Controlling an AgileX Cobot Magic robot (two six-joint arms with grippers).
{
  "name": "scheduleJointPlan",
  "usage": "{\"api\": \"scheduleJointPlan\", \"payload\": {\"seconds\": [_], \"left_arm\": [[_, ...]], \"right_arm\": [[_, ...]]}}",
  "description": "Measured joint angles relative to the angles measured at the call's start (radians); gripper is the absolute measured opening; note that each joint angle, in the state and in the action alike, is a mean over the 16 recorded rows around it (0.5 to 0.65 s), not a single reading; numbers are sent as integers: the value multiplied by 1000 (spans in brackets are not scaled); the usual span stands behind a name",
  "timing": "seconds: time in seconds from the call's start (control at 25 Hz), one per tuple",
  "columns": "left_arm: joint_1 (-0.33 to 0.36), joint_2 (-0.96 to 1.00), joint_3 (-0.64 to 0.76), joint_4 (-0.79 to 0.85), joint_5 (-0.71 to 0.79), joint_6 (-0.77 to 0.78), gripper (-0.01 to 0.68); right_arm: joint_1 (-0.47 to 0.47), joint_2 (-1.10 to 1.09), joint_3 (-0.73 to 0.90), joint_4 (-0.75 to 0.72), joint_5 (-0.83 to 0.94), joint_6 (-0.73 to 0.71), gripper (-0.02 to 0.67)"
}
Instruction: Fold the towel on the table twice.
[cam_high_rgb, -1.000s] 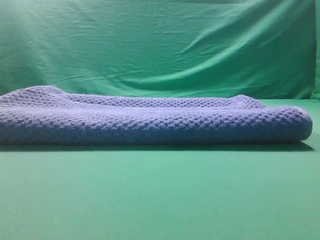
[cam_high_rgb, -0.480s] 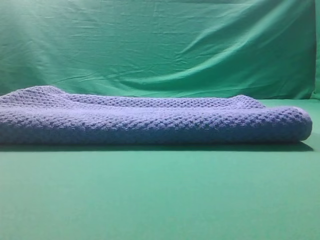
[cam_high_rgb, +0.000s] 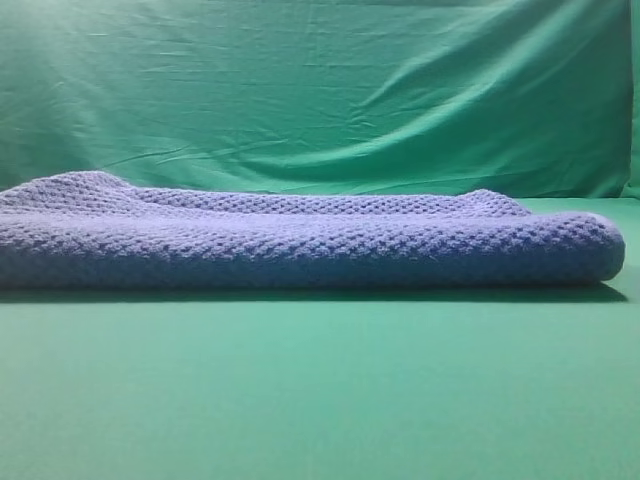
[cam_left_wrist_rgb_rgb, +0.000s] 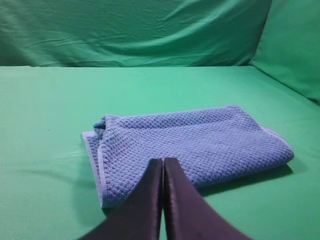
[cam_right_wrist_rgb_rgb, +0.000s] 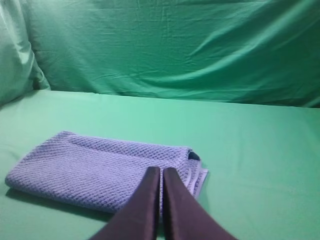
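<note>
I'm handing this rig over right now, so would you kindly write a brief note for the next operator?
Left gripper: shut, empty, held above the table short of the towel.
Right gripper: shut, empty, likewise clear of the towel.
Towel: lies folded in a compact layered rectangle on the table, in front of the backdrop cloth.
Done: both folds appear complete.
Left: seemingly nothing; perhaps check the loose pale edges line up.

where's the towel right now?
The towel lies folded on the table, spanning most of the exterior high view in front of the wrinkled backdrop. Both wrist views show it just beyond the closed left gripper and right gripper.
</note>
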Motion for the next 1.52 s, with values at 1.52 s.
{"api": "scheduleJointPlan", "payload": {"seconds": [1.52], "left_arm": [[0,0,345,174,-320,0,0]], "right_arm": [[0,-2,545,-79,-617,1,0]]}}
